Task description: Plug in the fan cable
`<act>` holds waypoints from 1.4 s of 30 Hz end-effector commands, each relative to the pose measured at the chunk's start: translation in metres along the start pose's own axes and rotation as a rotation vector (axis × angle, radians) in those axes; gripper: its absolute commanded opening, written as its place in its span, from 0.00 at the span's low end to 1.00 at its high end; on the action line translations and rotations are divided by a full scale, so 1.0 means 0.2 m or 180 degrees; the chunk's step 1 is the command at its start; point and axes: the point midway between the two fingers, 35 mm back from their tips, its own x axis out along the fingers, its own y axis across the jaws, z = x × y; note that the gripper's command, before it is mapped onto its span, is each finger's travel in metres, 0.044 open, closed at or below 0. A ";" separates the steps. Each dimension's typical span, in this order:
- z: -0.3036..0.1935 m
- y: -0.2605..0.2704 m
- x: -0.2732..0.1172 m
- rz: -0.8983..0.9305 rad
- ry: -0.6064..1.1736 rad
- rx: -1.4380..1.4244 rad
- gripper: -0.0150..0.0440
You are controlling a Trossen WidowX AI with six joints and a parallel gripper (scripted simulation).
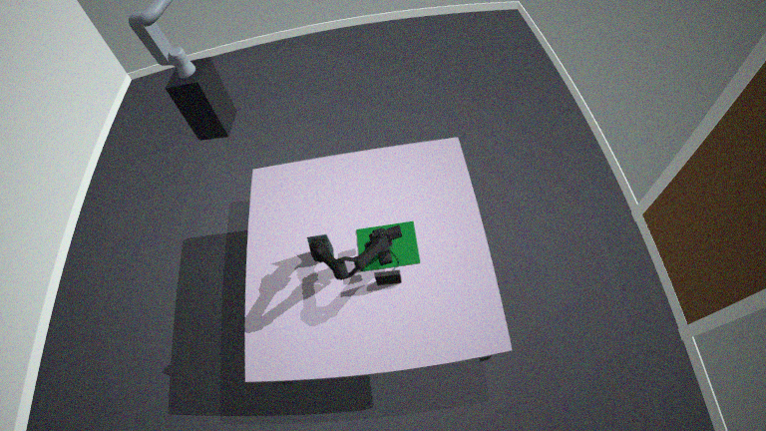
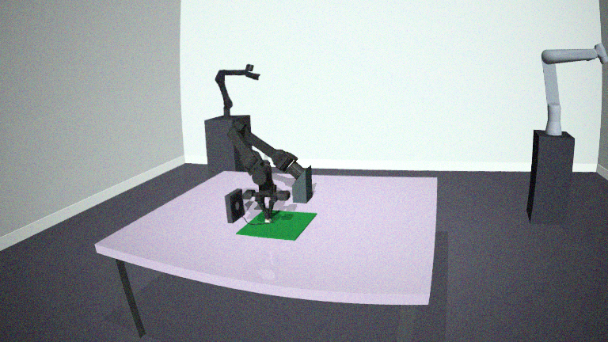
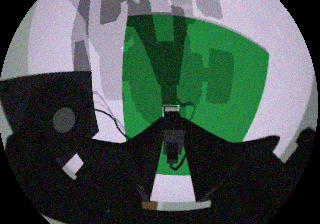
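Note:
My gripper (image 2: 267, 218) (image 3: 172, 120) points down over the green board (image 1: 409, 251) (image 2: 291, 232) (image 3: 250, 74) and is shut on the dark plug (image 3: 173, 135). The pale header (image 3: 171, 107) shows right at the fingertips; the plug's lower end meets or overlaps it in the wrist view. The fingers hide the joint, so I cannot tell how deep the plug sits. The black fan (image 1: 388, 278) (image 2: 233, 206) (image 3: 45, 101) stands beside the board. Its thin cable (image 2: 253, 223) (image 3: 110, 116) runs towards the fingers. The arm hides the header in the top view.
The arm's dark base block (image 1: 319, 244) (image 2: 302, 188) stands on the pale table (image 1: 452, 313) (image 2: 381, 252), beyond the board's edge. A grey arm (image 1: 152, 36) (image 2: 552, 82) and another dark arm (image 2: 224, 89) stand on pedestals away from the table. Shadows cross the board.

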 end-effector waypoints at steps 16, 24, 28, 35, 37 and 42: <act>0.01 0.00 0.05 0.0014 -0.0012 -0.0016 0.25; 0.00 0.00 0.04 0.0003 0.0007 -0.0010 0.43; 0.00 0.00 0.04 0.0003 0.0007 -0.0010 0.61; -0.01 -0.01 -0.06 -0.0003 0.0002 -0.0013 0.69; 0.00 -0.01 -0.19 0.0001 -0.0008 -0.0016 0.69; 0.00 0.00 -0.24 0.0006 -0.0011 -0.0016 0.69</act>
